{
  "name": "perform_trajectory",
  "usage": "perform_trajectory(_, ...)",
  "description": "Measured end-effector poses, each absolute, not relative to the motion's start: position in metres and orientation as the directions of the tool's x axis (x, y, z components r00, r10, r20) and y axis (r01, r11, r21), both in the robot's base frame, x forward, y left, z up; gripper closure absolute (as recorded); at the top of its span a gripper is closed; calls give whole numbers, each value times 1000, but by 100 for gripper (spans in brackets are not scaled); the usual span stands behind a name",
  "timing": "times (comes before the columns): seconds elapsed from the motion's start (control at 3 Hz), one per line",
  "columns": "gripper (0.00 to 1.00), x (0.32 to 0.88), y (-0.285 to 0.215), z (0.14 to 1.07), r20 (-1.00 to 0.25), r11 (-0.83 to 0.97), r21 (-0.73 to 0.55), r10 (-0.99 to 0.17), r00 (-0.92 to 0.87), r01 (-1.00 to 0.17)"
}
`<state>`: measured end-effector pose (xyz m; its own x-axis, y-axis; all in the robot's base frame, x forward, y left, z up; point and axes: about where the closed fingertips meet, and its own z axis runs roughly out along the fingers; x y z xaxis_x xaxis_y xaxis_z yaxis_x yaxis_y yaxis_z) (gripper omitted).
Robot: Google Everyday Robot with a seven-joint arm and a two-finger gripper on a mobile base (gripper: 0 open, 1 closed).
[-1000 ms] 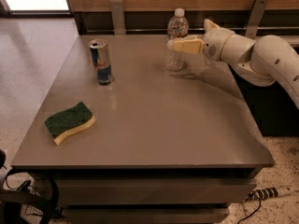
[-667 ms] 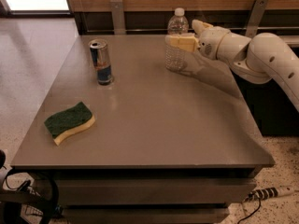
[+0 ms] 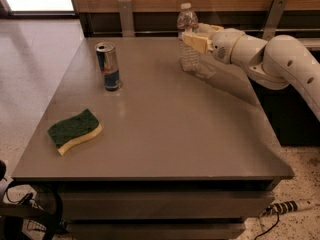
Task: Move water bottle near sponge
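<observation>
Risk: the ribbed bottle (image 3: 188, 55) may slip or swing in my grip during the carry. The can (image 3: 109, 66) stands near the path to the sponge (image 3: 75, 130), so a low pass could topple it.

Finding: my gripper (image 3: 194, 39) is closing on the upright bottle's middle, at the table's (image 3: 175, 134) far side. The sponge is well apart.

The clear ribbed plastic water bottle (image 3: 189, 59) stands at the back right of the grey flat surface (image 3: 165, 134), the white arm's claw (image 3: 193, 35) closing on it from the right. The blue-and-silver drink can (image 3: 109, 66) stands to its left. The green-and-yellow foam sponge (image 3: 75, 131) lies front left, well apart.
</observation>
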<state>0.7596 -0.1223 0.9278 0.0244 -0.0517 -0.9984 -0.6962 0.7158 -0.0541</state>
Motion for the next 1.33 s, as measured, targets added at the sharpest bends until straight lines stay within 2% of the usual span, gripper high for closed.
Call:
perform_trajectory(0.33,100,760,-117,928,-998,711,-53,-51,25,-701)
perform_trajectory(1.33,100,749,-120,967,-994,710,-81,-7,109,-699)
